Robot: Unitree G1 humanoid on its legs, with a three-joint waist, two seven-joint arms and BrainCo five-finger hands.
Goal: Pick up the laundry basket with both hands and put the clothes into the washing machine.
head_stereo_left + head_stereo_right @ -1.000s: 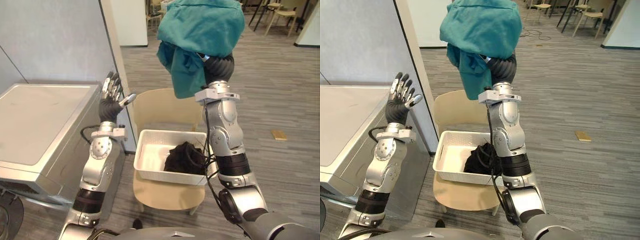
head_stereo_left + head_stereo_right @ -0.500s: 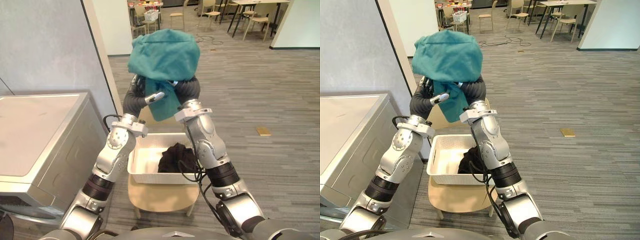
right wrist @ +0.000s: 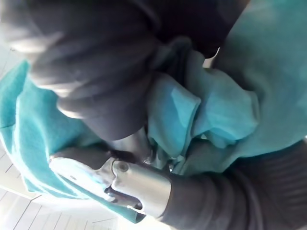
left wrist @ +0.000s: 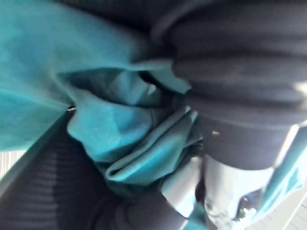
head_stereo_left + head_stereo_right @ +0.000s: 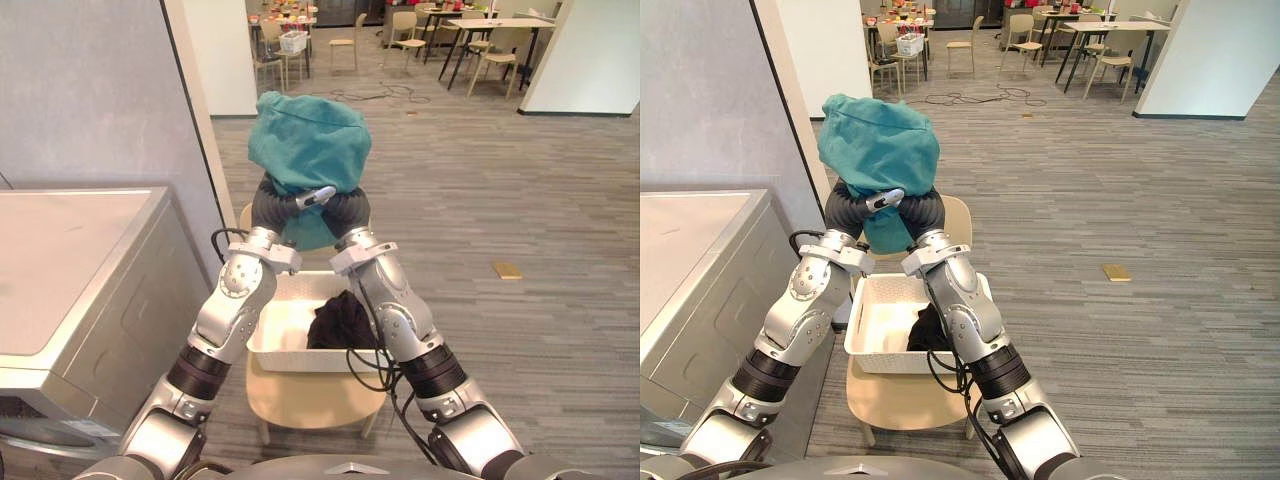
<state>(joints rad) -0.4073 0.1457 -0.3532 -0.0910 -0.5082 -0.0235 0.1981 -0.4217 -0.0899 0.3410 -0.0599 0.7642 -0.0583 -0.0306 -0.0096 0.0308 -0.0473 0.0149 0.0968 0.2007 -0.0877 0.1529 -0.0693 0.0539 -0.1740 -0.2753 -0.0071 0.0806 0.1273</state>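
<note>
Softly, the teal garment drapes over both hands at 12 o'clock
Likely light, limp, slippery, so best bunched mid-cloth; left hand and right hand have their fingers hidden, grip cannot be told

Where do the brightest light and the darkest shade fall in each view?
Left eye view: light is strongest on the white wall panels and basket, and the washing machine's top has a pale sheen. Left wrist view: the teal cloth is lit, its deep folds in shade. Right wrist view: a pale patch past the cloth glares white.

Teal cloth aloft — white basket below
</note>
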